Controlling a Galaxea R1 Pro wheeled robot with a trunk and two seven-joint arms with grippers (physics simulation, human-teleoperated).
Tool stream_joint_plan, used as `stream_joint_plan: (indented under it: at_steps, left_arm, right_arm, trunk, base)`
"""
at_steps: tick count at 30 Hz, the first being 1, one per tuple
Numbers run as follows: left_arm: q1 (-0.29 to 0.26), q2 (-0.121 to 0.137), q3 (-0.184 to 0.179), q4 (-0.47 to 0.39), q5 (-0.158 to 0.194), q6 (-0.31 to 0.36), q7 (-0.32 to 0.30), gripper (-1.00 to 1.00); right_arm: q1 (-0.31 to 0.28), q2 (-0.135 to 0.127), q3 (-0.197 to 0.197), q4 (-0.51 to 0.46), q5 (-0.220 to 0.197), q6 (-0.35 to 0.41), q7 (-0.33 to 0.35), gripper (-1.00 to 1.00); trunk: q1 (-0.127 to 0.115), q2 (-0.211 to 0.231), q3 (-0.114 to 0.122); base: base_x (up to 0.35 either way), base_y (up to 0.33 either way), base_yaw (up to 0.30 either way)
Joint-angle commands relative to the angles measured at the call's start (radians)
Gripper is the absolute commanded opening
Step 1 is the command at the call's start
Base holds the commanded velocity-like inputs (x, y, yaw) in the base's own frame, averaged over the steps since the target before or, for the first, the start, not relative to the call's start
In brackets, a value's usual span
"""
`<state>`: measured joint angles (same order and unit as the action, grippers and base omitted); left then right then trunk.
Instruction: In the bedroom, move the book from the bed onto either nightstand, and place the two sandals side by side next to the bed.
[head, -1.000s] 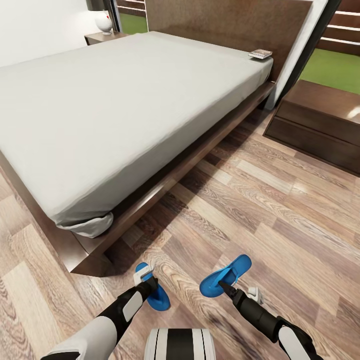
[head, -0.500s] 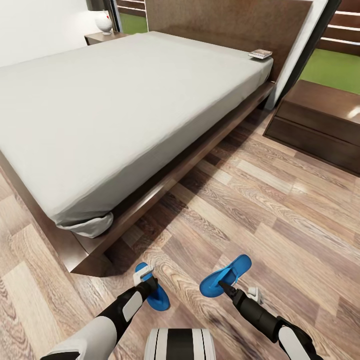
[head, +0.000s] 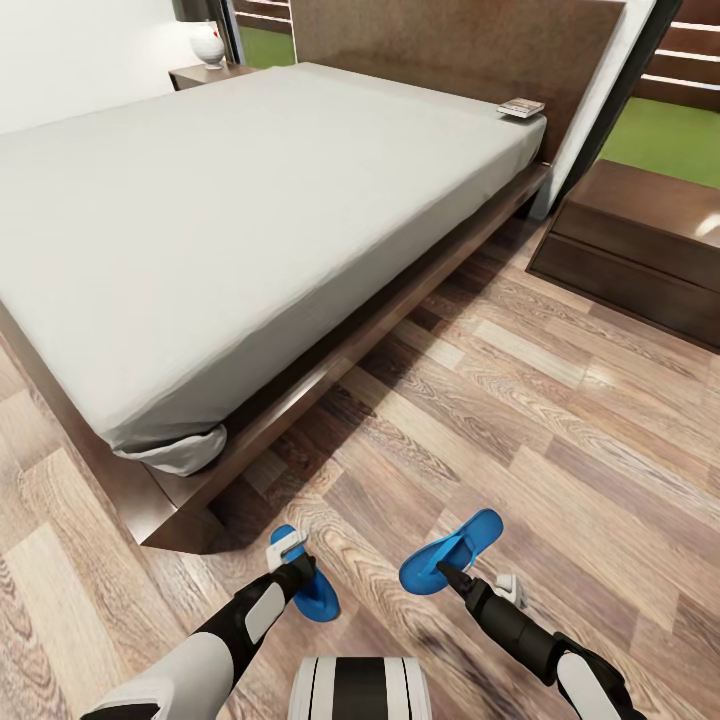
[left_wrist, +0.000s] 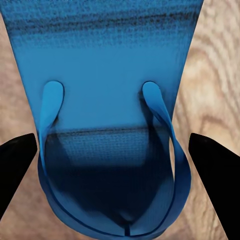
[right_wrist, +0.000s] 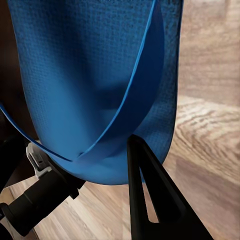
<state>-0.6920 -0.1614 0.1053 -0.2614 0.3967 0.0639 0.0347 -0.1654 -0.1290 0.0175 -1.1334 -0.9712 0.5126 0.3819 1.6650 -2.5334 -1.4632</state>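
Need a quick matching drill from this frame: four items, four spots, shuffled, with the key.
Items:
1. book
2. lamp
3. sandal at the left claw
4. near nightstand

Spots:
A. floor, by the bed's foot corner
B. mattress corner by the headboard
C. far nightstand
D. right of the bed, under the window

Pairs: 1-B, 2-C, 3-A, 4-D

Open wood floor (head: 560, 420) fills the right and centre of the head view, free for passing. The bed (head: 230, 220) blocks the upper left, its frame corner jutting low toward the arms. A nightstand (head: 640, 235) closes the upper right.
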Motion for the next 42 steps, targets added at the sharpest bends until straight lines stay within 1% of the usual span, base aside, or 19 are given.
stream_joint_plan:
  at_steps: [1, 4, 5, 15, 25, 33, 42]
  left_arm:
    - [0.000, -0.001, 0.007, -0.003, 0.002, 0.007, 0.002, -1.00]
    - [0.000, -0.001, 0.007, -0.003, 0.002, 0.007, 0.002, -1.00]
    - [0.000, 0.000, 0.007, -0.003, 0.002, 0.006, 0.001, 1.00]
    - [0.000, 0.001, 0.006, -0.003, 0.002, 0.005, 0.002, 1.00]
    - [0.000, 0.010, 0.007, -0.004, 0.002, 0.008, 0.002, 1.00]
    - [0.000, 0.011, 0.007, -0.004, 0.002, 0.008, 0.002, 1.00]
    - [0.000, 0.011, 0.006, -0.003, 0.002, 0.016, 0.002, 1.00]
  right_arm:
    - [0.000, -0.001, 0.001, 0.000, -0.007, 0.004, -0.002, -1.00]
    - [0.000, -0.001, 0.001, 0.000, -0.007, 0.004, -0.002, -1.00]
    - [0.000, -0.001, 0.001, 0.000, -0.007, 0.004, -0.002, -1.00]
    - [0.000, -0.001, 0.001, 0.000, -0.007, 0.004, -0.002, -1.00]
    - [0.000, -0.001, 0.001, 0.000, -0.007, 0.004, -0.002, -1.00]
    - [0.000, -0.001, 0.001, 0.000, -0.007, 0.004, -0.003, -1.00]
    - [0.000, -0.001, 0.001, 0.001, -0.006, 0.004, -0.003, -1.00]
  trunk:
    - [0.000, 0.000, -0.001]
    - [0.000, 0.000, -0.001]
    - [0.000, 0.000, -0.001]
    - [0.000, 0.000, -0.001]
    - [0.000, 0.000, -0.001]
    - [0.000, 0.000, -0.001]
    - [-0.004, 0.002, 0.034]
  base:
    - [0.000, 0.000, 0.000]
    - [0.000, 0.000, 0.000]
    - [0.000, 0.000, 0.000]
    - [0.000, 0.000, 0.000]
    - [0.000, 0.000, 0.000]
    - [0.000, 0.000, 0.000]
    - [0.000, 0.000, 0.000]
